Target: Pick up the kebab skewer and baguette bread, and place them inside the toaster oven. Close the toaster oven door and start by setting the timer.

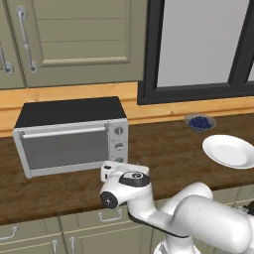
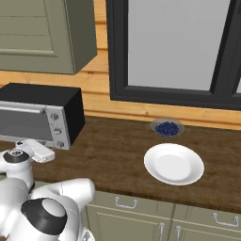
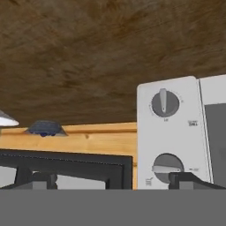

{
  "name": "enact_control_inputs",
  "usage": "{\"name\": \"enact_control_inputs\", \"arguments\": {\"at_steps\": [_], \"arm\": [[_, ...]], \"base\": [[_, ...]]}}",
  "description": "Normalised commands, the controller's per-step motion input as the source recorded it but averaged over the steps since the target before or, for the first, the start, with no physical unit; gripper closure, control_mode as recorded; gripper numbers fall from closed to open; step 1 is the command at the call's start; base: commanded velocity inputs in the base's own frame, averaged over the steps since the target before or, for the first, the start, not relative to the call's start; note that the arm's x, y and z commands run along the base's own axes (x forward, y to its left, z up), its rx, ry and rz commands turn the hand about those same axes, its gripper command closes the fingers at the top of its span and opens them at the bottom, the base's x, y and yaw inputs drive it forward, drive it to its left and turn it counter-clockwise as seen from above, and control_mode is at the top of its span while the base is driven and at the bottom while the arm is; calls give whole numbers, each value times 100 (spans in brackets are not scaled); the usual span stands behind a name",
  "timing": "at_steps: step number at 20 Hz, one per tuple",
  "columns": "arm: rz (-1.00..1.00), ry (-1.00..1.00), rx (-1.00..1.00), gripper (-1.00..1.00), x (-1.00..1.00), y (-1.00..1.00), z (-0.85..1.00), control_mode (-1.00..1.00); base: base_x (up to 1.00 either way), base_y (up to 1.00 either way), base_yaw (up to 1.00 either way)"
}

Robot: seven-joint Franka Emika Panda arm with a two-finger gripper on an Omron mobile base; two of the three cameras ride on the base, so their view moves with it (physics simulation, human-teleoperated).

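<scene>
Fingertips of the hand rise at the bottom of the hand view, spread wide apart with nothing between them, so the hand is released and grasps nothing. That view is rolled over: the brown wooden surface lies across its top, and the silver knob panel of the toaster oven stands just ahead of the right fingertip, with one round knob in the middle and a second knob lower down, close to that fingertip. In the left base view the hand hovers low over the surface, just in front of the lower right corner of the toaster oven, near its column of knobs. The toaster oven door is shut, upright, its bar handle along the top edge. The right base view shows the hand at the same corner of the oven. Further right on the surface lies a white plate, bare, and behind it, near the wooden wall strip, a small bowl of dark blue berries. A dark-framed window stands above them.
</scene>
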Motion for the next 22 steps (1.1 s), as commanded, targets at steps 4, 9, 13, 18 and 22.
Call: {"name": "enact_control_inputs", "arguments": {"at_steps": [4,9,13,18,22], "arm": [[8,3,-1,-100,23,-5,-5,-100],[10,3,-1,-100,10,0,-9,-100],[7,4,-2,-100,0,-2,-18,-100],[5,3,-3,-100,0,-17,-19,-100],[4,1,-2,-100,2,-19,-17,-100]], "base": [[0,0,0],[0,0,0],[0,0,0],[0,0,0],[0,0,0]]}}
